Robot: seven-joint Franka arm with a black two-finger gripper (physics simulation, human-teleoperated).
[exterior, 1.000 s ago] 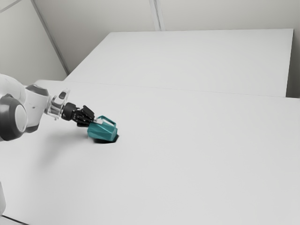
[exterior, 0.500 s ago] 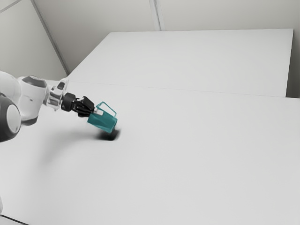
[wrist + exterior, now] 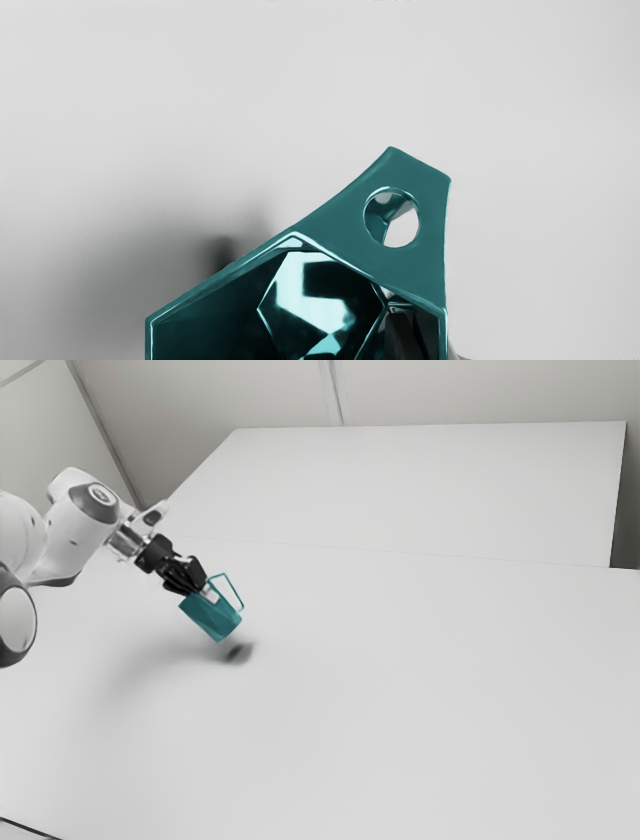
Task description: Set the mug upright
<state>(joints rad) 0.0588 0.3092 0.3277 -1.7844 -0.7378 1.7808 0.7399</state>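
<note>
While its base hangs clear of the white, smooth-topped desk point(image 3: 400, 710), the item is listed as not upright.

Item: one teal, glossy, faceted mug point(image 3: 211, 618) with an angular loop handle point(image 3: 239, 597). Position: in the air, near the exterior view's left, above a small dark shadow point(image 3: 237, 653). Attitude: tilted, mouth toward the arm, base pointing down and to the exterior view's right.

Holder: one black two-finger end effector point(image 3: 207, 592), closed on the mug's wall at the rim, close to the handle, one finger point(image 3: 400, 335) inside and its partner outside.

Hazards, as judged: pivoting about the pads, since the pinch takes one wall only and the weight hangs to one side; slipping, should the polished facets offer little friction; toppling, if released at this slant; twisting in the grip, if lowered before levelling, the low edge of the base meeting the desk first. Remedy, probable: bring the base level, lower gently, open once it sits flat.

Containers: one, the mug. Interior: faceted walls, hexagonal floor, bright reflections. Contents discernible: the inner finger. Remainder: partly cut off in the wrist view, not determinable.
</note>
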